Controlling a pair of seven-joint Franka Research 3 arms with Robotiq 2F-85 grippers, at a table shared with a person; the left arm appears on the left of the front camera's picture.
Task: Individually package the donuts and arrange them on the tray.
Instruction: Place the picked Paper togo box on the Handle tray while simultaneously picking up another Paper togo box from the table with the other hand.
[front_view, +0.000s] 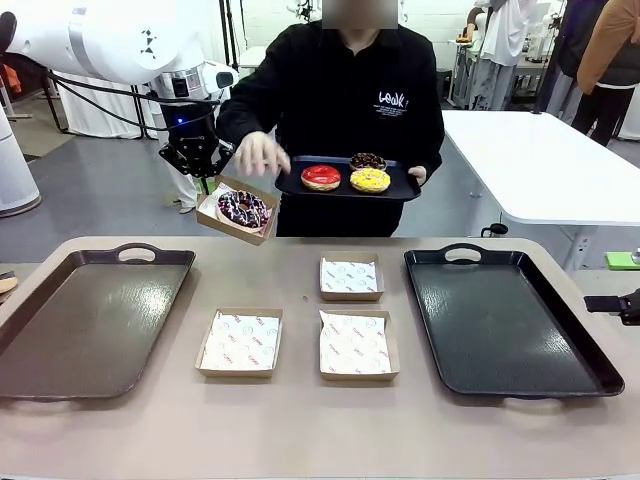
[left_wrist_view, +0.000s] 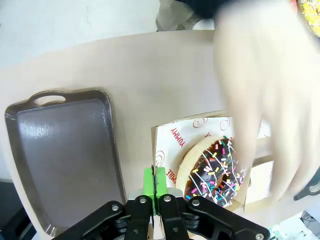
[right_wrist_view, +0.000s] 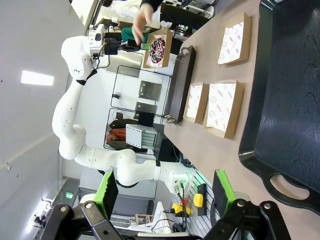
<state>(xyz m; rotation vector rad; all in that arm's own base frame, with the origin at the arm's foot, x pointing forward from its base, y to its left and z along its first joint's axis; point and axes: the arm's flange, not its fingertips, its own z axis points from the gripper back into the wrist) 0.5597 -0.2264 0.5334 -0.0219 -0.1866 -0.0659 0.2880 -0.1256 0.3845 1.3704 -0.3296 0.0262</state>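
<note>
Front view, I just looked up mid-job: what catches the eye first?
The left gripper, shut on a box with a sprinkled donut, holds it in the air over the table's far left, a person's hand close by it. The person's other hand carries a small black tray with three more donuts. Three empty boxes lie between two big trays.

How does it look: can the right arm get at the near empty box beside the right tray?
Probably yes. The right gripper sits with jaws open off the right tray's outer side; only that low tray lies between it and the box, and the left gripper holds another box far off.
</note>
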